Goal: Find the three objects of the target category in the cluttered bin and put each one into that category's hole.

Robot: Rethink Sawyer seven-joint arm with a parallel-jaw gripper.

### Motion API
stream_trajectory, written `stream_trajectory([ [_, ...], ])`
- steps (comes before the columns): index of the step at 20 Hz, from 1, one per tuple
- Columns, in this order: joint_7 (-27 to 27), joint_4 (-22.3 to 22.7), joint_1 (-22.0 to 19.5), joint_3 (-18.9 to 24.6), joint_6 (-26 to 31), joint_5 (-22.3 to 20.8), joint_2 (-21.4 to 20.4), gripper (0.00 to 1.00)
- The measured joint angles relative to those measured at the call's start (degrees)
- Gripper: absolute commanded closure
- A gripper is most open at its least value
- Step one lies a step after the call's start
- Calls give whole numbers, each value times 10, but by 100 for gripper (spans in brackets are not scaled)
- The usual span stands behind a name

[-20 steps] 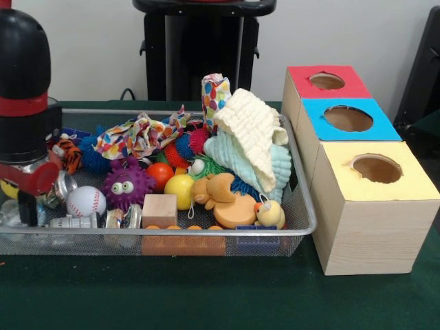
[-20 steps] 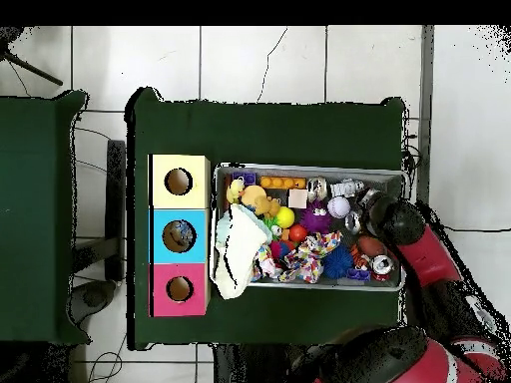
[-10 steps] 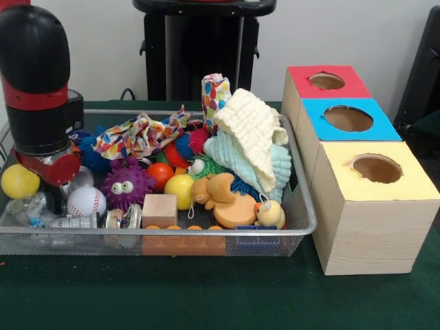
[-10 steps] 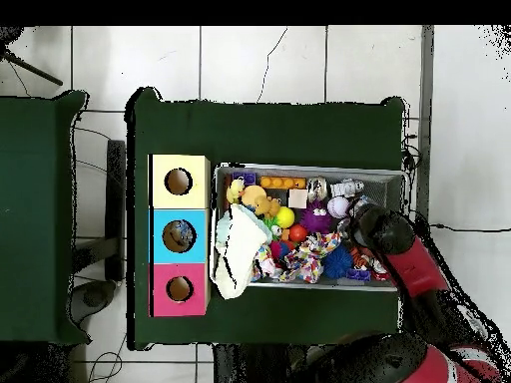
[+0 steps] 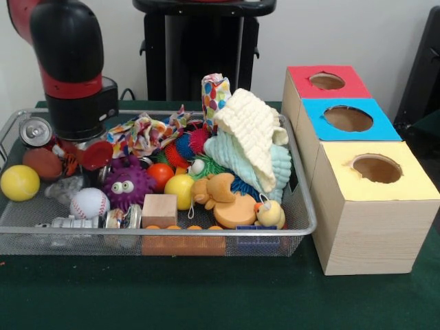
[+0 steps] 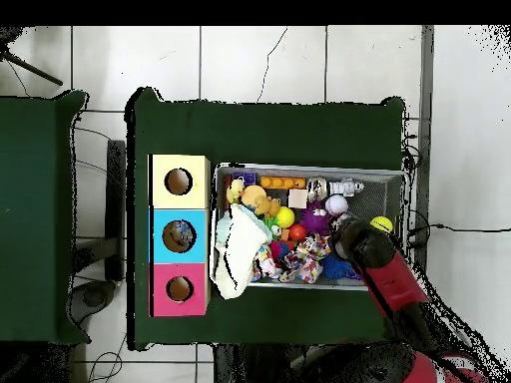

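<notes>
A wire bin (image 5: 302, 223) holds a heap of toys. My gripper (image 5: 88, 150) is low in the bin's left back part, under the black and red arm (image 5: 72, 65). It sits beside a purple spiky toy (image 5: 127, 184) and a brown ball (image 5: 41, 163). The gripper points nearly straight down. Three boxes with holes line the right side: red (image 5: 326, 82), blue (image 5: 348, 118) and yellow (image 5: 377, 168). From overhead the arm (image 6: 364, 244) covers the bin's right part (image 6: 309, 168).
Loose in the bin lie a yellow ball (image 5: 19, 182), a can (image 5: 36, 130), a baseball (image 5: 88, 203), a wooden block (image 5: 159, 210), an orange toy (image 5: 223, 199) and a small duck (image 5: 269, 214). Cream and pale blue cloths (image 5: 251, 134) pile up at the right.
The arm has moved from the bin's front left corner toward the back and right, uncovering the yellow ball, the brown ball and the can.
</notes>
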Motion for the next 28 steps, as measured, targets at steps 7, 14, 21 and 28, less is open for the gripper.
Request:
stream_trajectory([
  [7,49,49,15,1,-8,27,-16,100],
  [14,96,79,28,-1,-45,52,-30,100],
  [21,100,23,75,-75,44,22,-23,100],
  [28,100,-123,66,-142,294,-88,-16,100],
])
